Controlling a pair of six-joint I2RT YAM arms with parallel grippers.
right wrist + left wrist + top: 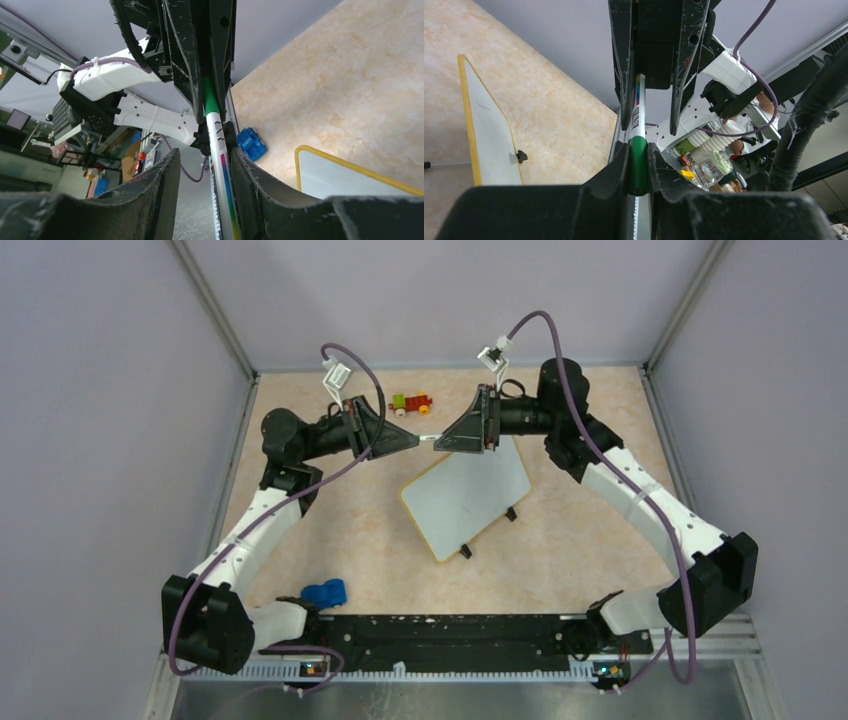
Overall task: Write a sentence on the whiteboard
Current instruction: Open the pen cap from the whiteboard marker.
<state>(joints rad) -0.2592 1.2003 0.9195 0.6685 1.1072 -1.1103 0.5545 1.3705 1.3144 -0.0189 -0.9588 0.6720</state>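
The whiteboard, white with a yellow rim and two black feet, lies tilted on the table under both grippers. Its face looks blank and no green sentence shows on it. It also shows in the left wrist view and the right wrist view. A marker hangs level between the two grippers above the board's far edge. My left gripper is shut on its green cap. My right gripper is open around the white body, which rests against one finger.
A small red, green and yellow toy sits at the back of the table. A blue toy car sits near the left arm's base. Grey walls close the sides and back.
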